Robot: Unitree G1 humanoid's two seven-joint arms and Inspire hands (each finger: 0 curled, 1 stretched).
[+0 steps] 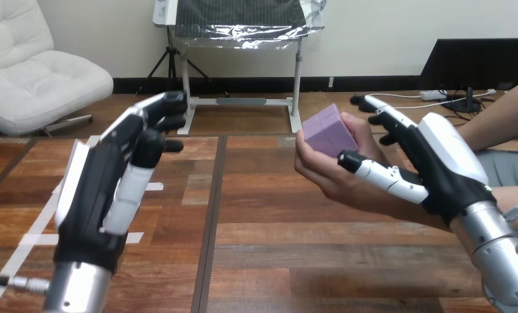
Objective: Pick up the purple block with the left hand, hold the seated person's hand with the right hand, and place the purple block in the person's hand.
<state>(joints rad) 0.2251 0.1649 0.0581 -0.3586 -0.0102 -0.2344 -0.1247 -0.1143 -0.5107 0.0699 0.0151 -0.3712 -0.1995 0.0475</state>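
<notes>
- The left hand (96, 189) is being held upright above the table (256, 248), with its palm turned inward. Its fingers are being kept loosely spread and bent only a little at the tips, and nothing is being gripped by them.
- Strips of white tape (38, 238) are being shown on the table, below and just outside this hand.
- The purple block (331, 130) is being carried well to the right of the left hand, clear of it, and just up and left of the right hand's thumb. It is being cradled in the person's hand (335, 176), with the person's fingers closed round its lower edges and its upper faces left bare.
- The block is being judged light and stiff, with flat faces, crisp edges and a matt surface. It is being rated unlikely to slip and not fragile.
- The best hold is being judged to be across two opposite flat faces, thumb on one and fingers on the other. The bare upper part is being taken as the only free place for that hold.
- The right hand (449, 166) is being kept open around the person's hand. Its thumb (380, 175) is being laid across the near side, below the block, and its fingers (390, 117) are being kept open on the far side.
- With the block lying in the person's palm, the placing is being judged as done.
</notes>
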